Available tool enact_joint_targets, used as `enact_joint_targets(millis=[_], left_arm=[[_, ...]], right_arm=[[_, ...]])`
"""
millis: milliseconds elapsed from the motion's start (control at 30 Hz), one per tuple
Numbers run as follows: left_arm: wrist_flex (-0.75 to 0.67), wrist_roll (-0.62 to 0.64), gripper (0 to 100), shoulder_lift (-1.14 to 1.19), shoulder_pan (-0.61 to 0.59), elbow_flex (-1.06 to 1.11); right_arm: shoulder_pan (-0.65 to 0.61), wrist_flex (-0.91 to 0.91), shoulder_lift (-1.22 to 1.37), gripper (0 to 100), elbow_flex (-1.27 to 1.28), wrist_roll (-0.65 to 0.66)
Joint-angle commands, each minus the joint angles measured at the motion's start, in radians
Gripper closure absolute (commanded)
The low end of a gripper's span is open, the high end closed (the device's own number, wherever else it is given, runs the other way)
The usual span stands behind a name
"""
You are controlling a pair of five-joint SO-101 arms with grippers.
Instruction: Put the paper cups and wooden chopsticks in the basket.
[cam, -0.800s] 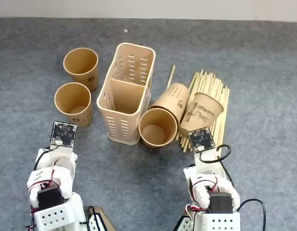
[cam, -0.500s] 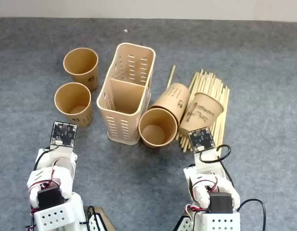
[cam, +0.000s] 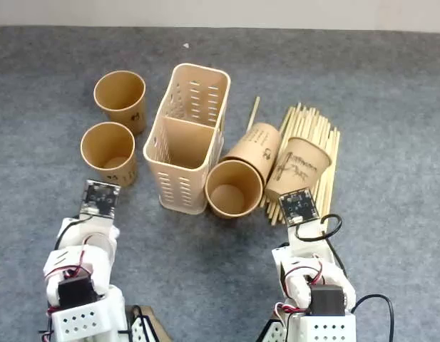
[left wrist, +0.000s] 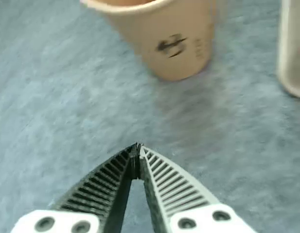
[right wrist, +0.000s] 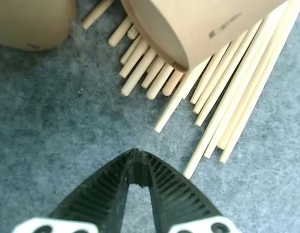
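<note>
Two paper cups stand upright left of the cream basket (cam: 178, 187): one farther back (cam: 120, 98), one nearer (cam: 108, 152). Right of the basket, a cup (cam: 241, 177) stands upright, one lies behind it, and another cup (cam: 298, 167) lies on the pile of wooden chopsticks (cam: 325, 146). My left gripper (left wrist: 138, 149) is shut and empty, low over the carpet just short of the nearer upright cup (left wrist: 164, 39). My right gripper (right wrist: 137, 155) is shut and empty too, just short of the chopstick ends (right wrist: 222, 111) and the cup (right wrist: 203, 24) resting on them.
A single chopstick (cam: 253, 112) lies apart behind the lying cups. The basket's wall (left wrist: 293, 48) stands beside the left gripper's cup. The side of the upright cup right of the basket is close to the right gripper. Grey carpet covers the table.
The left arm's wrist has shifted slightly to the right. The right arm and all objects are as before.
</note>
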Motion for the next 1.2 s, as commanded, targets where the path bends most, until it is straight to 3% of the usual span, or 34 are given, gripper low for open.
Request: enact_joint_targets(millis=[0,433,600,633,833,1000,1167], left_arm=[[-0.017,-0.006,95,-0.001,0.087,0.016],[0.035,-0.011,95,-0.004,0.110,0.013],[0.032,-0.020,95,-0.005,-0.013,-0.048],[0.032,-0.038,95,-0.005,-0.047,-0.088],[0.040,-0.048,93,0.004,-0.240,-0.424],[0.037,-0.044,83,0.094,-0.246,-0.605],[0.046,0.084,85,0.521,-0.252,-0.918]], right_arm=[[0.004,0.005,-0.007,99.4,0.151,-0.009],[0.008,-0.004,-0.008,99.3,0.150,0.000],[0.047,-0.070,-0.008,99.3,0.150,0.394],[0.071,-0.099,-0.008,99.3,0.150,0.411],[0.205,-0.291,-0.008,99.3,0.148,0.107],[0.211,-0.255,-0.008,99.2,0.150,0.098],[0.278,-0.249,-0.008,99.1,0.062,0.097]])
